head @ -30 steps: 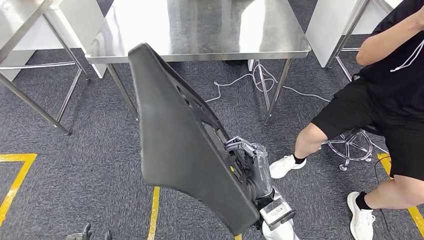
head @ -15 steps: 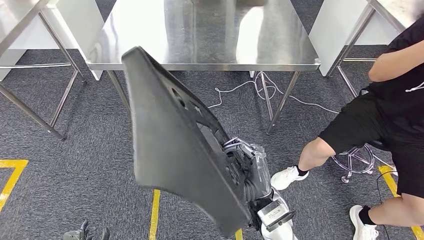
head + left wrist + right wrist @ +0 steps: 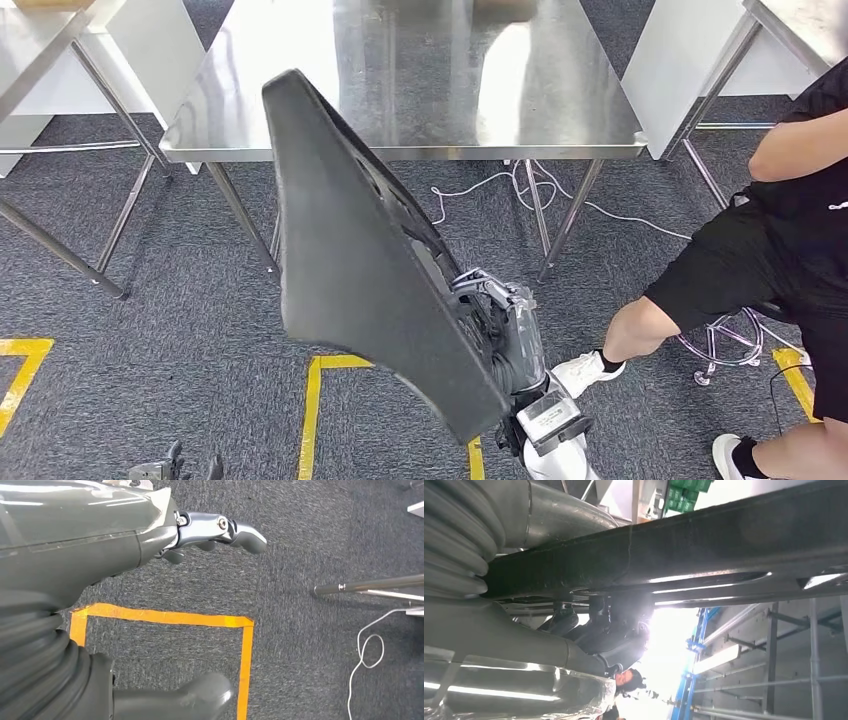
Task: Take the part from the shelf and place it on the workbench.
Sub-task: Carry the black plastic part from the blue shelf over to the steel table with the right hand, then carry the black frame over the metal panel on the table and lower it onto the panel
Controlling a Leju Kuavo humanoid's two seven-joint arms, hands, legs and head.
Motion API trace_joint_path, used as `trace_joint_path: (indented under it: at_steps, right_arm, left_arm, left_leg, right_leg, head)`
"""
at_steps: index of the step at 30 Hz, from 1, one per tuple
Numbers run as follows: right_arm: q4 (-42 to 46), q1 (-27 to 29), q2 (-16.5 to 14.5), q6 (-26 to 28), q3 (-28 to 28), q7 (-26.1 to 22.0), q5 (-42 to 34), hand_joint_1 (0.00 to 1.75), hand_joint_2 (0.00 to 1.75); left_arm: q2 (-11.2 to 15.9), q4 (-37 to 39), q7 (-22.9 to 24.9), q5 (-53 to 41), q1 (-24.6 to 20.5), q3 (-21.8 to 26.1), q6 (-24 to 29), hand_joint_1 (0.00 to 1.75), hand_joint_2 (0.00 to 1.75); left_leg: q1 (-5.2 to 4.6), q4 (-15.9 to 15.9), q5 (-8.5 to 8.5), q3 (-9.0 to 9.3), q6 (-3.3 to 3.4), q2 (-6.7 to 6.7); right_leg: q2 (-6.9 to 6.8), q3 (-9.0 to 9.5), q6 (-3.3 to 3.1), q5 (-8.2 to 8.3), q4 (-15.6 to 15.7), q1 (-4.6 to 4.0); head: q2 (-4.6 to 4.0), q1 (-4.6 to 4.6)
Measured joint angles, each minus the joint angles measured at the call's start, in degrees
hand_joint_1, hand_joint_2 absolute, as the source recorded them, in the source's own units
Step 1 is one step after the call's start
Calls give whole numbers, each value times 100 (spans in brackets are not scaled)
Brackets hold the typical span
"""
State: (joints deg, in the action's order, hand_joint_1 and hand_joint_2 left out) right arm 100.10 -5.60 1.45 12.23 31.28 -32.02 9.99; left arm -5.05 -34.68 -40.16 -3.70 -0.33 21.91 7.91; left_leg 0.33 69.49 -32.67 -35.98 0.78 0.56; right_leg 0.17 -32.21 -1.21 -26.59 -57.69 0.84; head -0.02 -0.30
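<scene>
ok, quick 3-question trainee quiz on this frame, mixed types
1. True or false: the black part already lies on the steel workbench.
2. Which hand holds the part? A) left B) right C) the person's
3. Fill in: the floor tape beside the part is ____.

Key:
1. False. The part is up in the air, short of the workbench.
2. B. The right hand grips it from behind; the left hand holds nothing.
3. Yellow.

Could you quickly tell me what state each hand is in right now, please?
Left hand: holds nothing; its fingers are open.
Right hand: holding the large black part.
</scene>
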Motion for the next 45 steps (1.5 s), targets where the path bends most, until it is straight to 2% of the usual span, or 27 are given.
trace_joint_path:
  at_steps: [2,3,4,6,7,8,10,12,14,16,18,19,21,23,25,28,31,32,33,34,36,37,39,40,42,43,45]
  right_arm:
    - [-4,-1,-1,-2,1,0,-4,175,175]
    - [-9,-6,-1,-4,1,0,-10,175,175]
    - [-16,-19,-2,-5,2,0,-19,175,175]
    - [-42,-71,-14,-19,4,2,-46,175,175]
    - [-57,-107,-27,-30,7,7,-60,175,175]
    - [-75,-148,-45,-45,9,17,-72,175,175]
    - [-115,-229,-82,-84,16,42,-91,175,175]
    - [-172,-316,-110,-121,27,60,-108,175,175]
    - [-249,-426,-137,-161,55,67,-124,175,175]
    - [-355,-521,-169,-202,98,74,-134,175,175]
    - [-498,-614,-208,-223,158,93,-146,175,175]
    - [-577,-677,-241,-230,196,103,-155,175,175]
    - [-748,-840,-330,-255,288,111,-176,175,175]
    - [-926,-1012,-434,-285,387,119,-199,175,175]
    - [-1083,-1162,-544,-303,472,139,-230,175,175]
    - [-1258,-1385,-715,-313,568,173,-272,175,175]
    - [-1392,-1528,-836,-315,625,192,-286,175,175]
    - [-1432,-1538,-857,-316,637,199,-287,175,175]
    - [-1470,-1539,-873,-322,649,204,-289,175,175]
    - [-1506,-1541,-886,-330,662,209,-291,175,175]
    - [-1571,-1569,-931,-364,694,217,-299,175,175]
    - [-1602,-1603,-956,-381,712,220,-303,175,175]
    - [-1659,-1687,-1005,-406,746,230,-311,175,175]
    - [-1686,-1719,-1028,-409,759,234,-311,175,175]
    - [-1721,-1753,-1066,-413,775,242,-310,175,175]
    - [-1733,-1771,-1081,-413,781,242,-310,175,175]
    - [-1755,-1812,-1099,-413,790,240,-312,175,175]
  left_arm:
    - [4,1,1,3,10,4,0,0,175]
    - [6,2,1,3,12,4,-1,0,175]
    - [9,2,1,3,12,7,-5,0,175]
    - [15,5,1,8,9,28,-17,0,175]
    - [17,9,2,11,1,48,-23,0,175]
    - [19,13,2,16,-6,73,-27,0,175]
    - [21,15,2,23,-14,124,-26,0,175]
    - [22,11,1,29,-13,169,-16,0,175]
    - [22,8,0,33,-17,227,-10,0,175]
    - [25,5,1,48,-14,298,-14,0,175]
    - [27,4,1,70,0,377,-32,0,175]
    - [28,3,1,84,8,419,-45,0,175]
    - [25,1,1,105,22,513,-67,0,175]
    - [25,-3,1,112,40,615,-79,0,175]
    - [30,-12,2,112,71,714,-92,0,175]
    - [38,-45,0,105,120,845,-117,0,175]
    - [48,-57,1,96,147,943,-126,0,175]
    - [50,-57,1,97,160,971,-126,0,175]
    - [50,-58,1,97,172,994,-126,0,175]
    - [51,-63,1,96,180,1015,-125,0,175]
    - [51,-80,0,95,188,1068,-126,0,175]
    - [49,-88,0,94,192,1100,-128,0,175]
    - [44,-101,1,84,213,1146,-133,0,175]
    - [42,-109,1,75,229,1163,-134,0,175]
    - [38,-134,0,55,255,1195,-135,0,175]
    - [36,-144,-1,46,254,1216,-134,0,175]
    - [38,-155,-2,24,252,1253,-133,0,175]
  left_leg:
    - [70,362,-186,-388,-96,-15]
    - [105,292,-148,-460,-134,-25]
    - [140,52,20,-441,-168,-35]
    - [185,-623,554,-264,-219,-71]
    - [179,-846,693,-196,-208,-99]
    - [158,-954,771,-154,-169,-118]
    - [106,-967,743,-117,-29,-122]
    - [85,-1004,787,-22,94,-99]
    - [59,-1021,769,58,177,-84]
    - [21,-1020,718,90,226,-61]
    - [-27,-1020,651,154,254,-34]
    - [-57,-1020,614,205,261,-20]
    - [-106,-1024,536,314,265,-3]
    - [-122,-1029,474,368,232,3]
    - [-113,-971,463,384,178,-2]
    - [-68,-653,351,309,87,-17]
    - [14,191,-35,-199,-44,-17]
    - [53,407,-92,-384,-87,-20]
    - [93,465,-50,-496,-130,-26]
    - [136,339,99,-512,-174,-33]
    - [227,-313,575,-303,-282,-42]
    - [243,-618,657,-198,-305,-45]
    - [228,-896,641,-76,-241,-54]
    - [200,-910,585,-59,-162,-62]
    - [183,-926,678,8,-37,-53]
    - [176,-932,674,42,1,-45]
    - [160,-940,647,89,63,-31]
  right_leg:
    - [11,81,3,-82,-1,12]
    - [18,137,23,-131,-1,26]
    - [23,208,50,-186,-1,46]
    - [29,361,128,-305,-4,75]
    - [32,408,174,-353,1,76]
    - [34,421,223,-391,18,67]
    - [30,475,328,-415,11,39]
    - [21,499,385,-456,-101,29]
    - [18,219,356,-561,-568,35]
    - [18,-283,279,-768,-1266,26]
    - [19,-611,251,-874,-1487,-1]
    - [18,-624,268,-764,-1305,-22]
    - [16,-472,274,-285,-633,-87]
    - [11,-350,181,-4,-205,-159]
    - [20,-300,68,37,-112,-172]
    - [30,-100,-28,70,-30,-83]
    - [21,-9,-87,13,-16,-61]
    - [27,7,-82,-8,-17,-53]
    - [34,28,-66,-35,-19,-38]
    - [42,59,-34,-66,-21,-17]
    - [51,143,50,-145,-26,26]
    - [56,182,99,-185,-36,34]
    - [62,218,200,-245,-58,11]
    - [66,238,244,-262,-78,-5]
    - [62,244,312,-295,-151,-18]
    - [55,172,324,-317,-291,-16]
    - [41,-211,308,-425,-896,-9]
  head:
    - [0,-1]
    - [0,-3]
    - [0,-2]
    - [0,-8]
    - [0,-20]
    - [0,-27]
    - [0,-42]
    - [0,-31]
    - [0,-14]
    - [0,-4]
    - [0,4]
    - [0,5]
    - [0,-6]
    - [0,-25]
    - [0,-40]
    - [0,-41]
    - [0,-46]
    - [0,-46]
    - [0,-44]
    - [0,-47]
    - [0,-47]
    - [0,-56]
    - [0,-67]
    - [0,-72]
    - [0,-57]
    - [0,-49]
    - [0,-31]
